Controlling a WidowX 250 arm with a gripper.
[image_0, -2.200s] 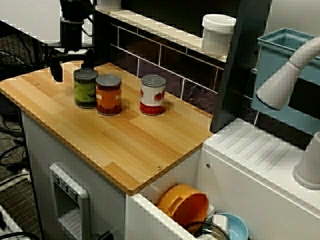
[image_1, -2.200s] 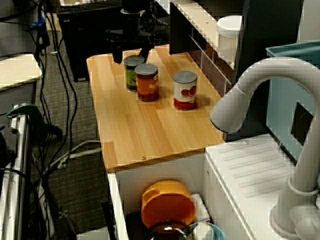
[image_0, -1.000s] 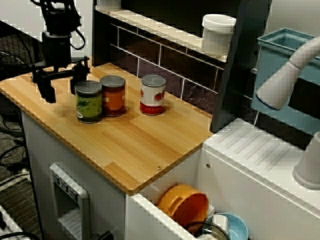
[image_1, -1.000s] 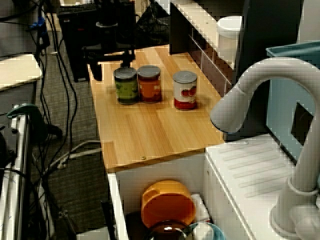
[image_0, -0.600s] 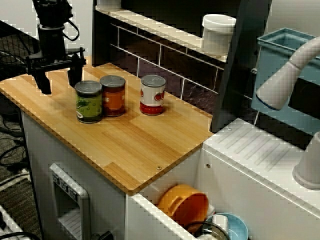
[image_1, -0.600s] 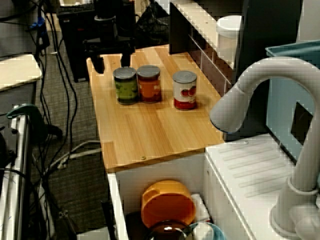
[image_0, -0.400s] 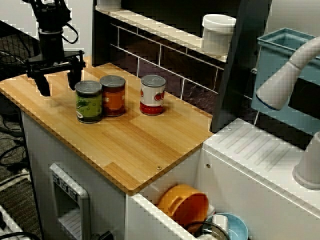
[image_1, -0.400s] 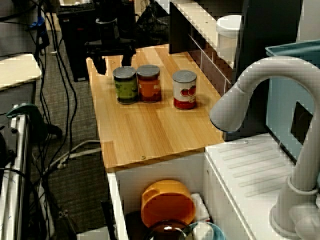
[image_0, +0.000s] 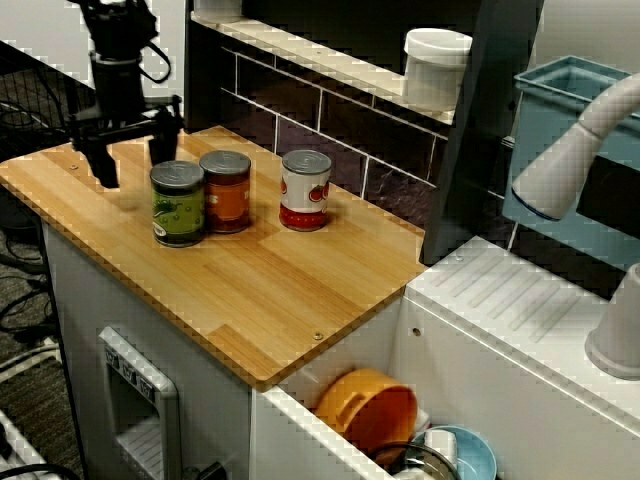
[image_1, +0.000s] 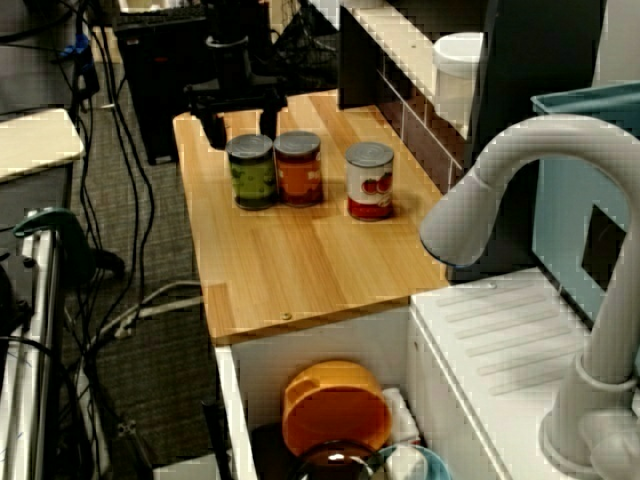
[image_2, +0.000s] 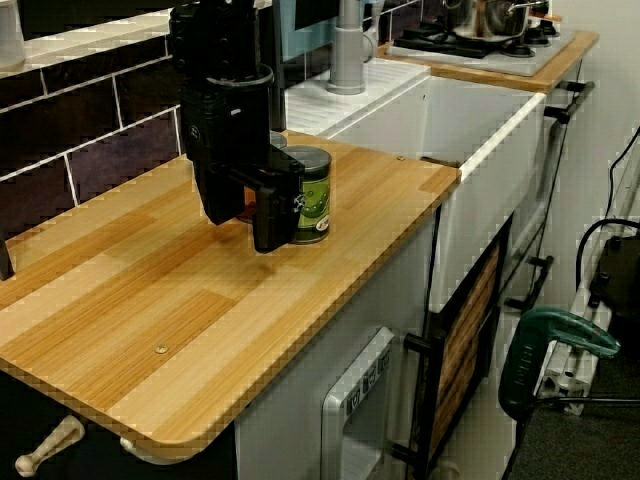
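The green can (image_0: 178, 205) is a smooth cylinder with a glossy green label and a grey metal lid. It stands upright on the wood-grain counter (image_0: 250, 290), toward the end away from the sink (image_0: 290, 440), just beside an orange can (image_0: 228, 192). The black tool (image_0: 135, 155) hangs close behind it, fingers spread and empty.

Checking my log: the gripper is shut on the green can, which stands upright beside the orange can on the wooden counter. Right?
Not shut on it: the gripper is open and empty, close by the green can, as the view from the sink side shows. The can does stand upright beside the orange can on the wooden counter.
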